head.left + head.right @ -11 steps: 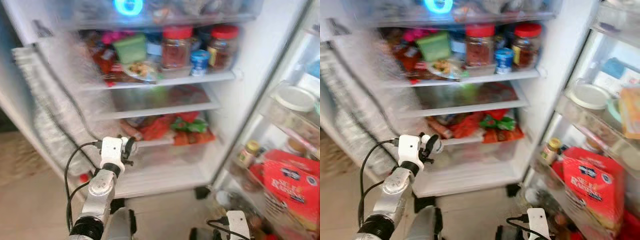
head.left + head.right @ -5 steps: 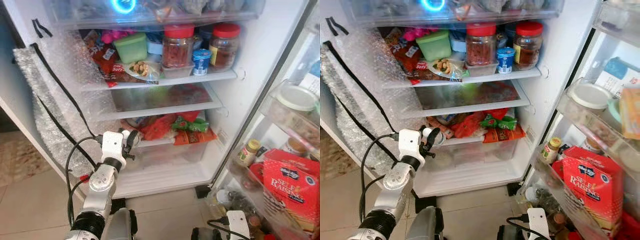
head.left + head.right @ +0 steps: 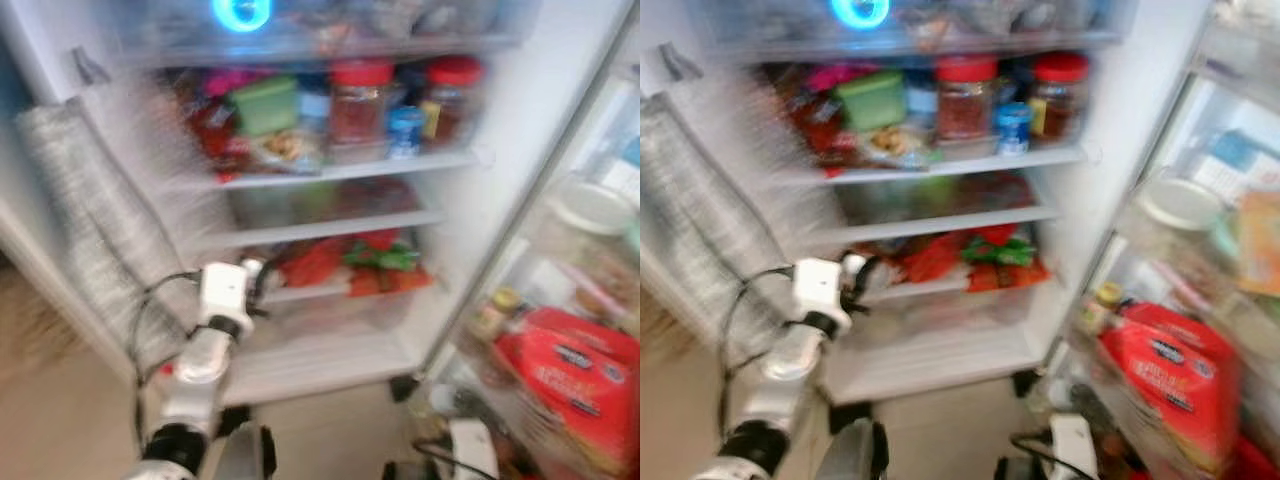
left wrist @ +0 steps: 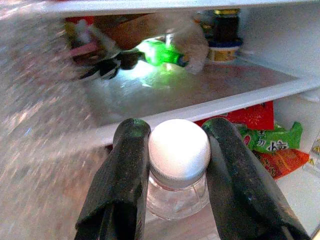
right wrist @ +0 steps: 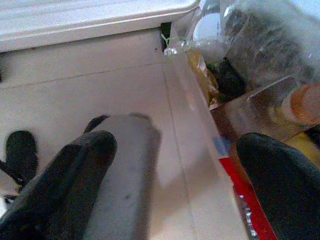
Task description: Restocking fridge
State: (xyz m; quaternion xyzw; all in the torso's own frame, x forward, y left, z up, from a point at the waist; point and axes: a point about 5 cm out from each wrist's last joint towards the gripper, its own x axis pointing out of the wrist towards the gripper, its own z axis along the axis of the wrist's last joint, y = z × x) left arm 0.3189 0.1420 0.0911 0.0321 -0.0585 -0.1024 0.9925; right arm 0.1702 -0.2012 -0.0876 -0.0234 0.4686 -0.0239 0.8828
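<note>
The fridge (image 3: 470, 250) stands open before me. My left gripper (image 3: 250, 277) is raised in front of its lower shelf, shut on a small clear bottle with a white cap (image 4: 179, 150). In the left wrist view the two black fingers (image 4: 125, 170) clamp the bottle's neck just under the cap. Beyond it lies a glass shelf (image 4: 210, 85) with a bag, a green bottle and jars at its back. My right gripper (image 5: 175, 185) hangs low over the tiled floor beside the door's bottom bin, open with nothing between its fingers. These eye views are blurred.
The upper shelf holds two red-lidded jars (image 3: 355, 100), a green tub (image 3: 262, 105) and a blue cup (image 3: 403, 130). Red and green packets (image 3: 350, 265) lie lower down. The door at the right carries a red box (image 3: 565, 380), a small jar (image 3: 490, 310) and a lidded tub (image 3: 595, 205).
The head camera has shaken and the picture has gone blurred. My left gripper still holds the bottle at about the same spot by the lower shelf.
</note>
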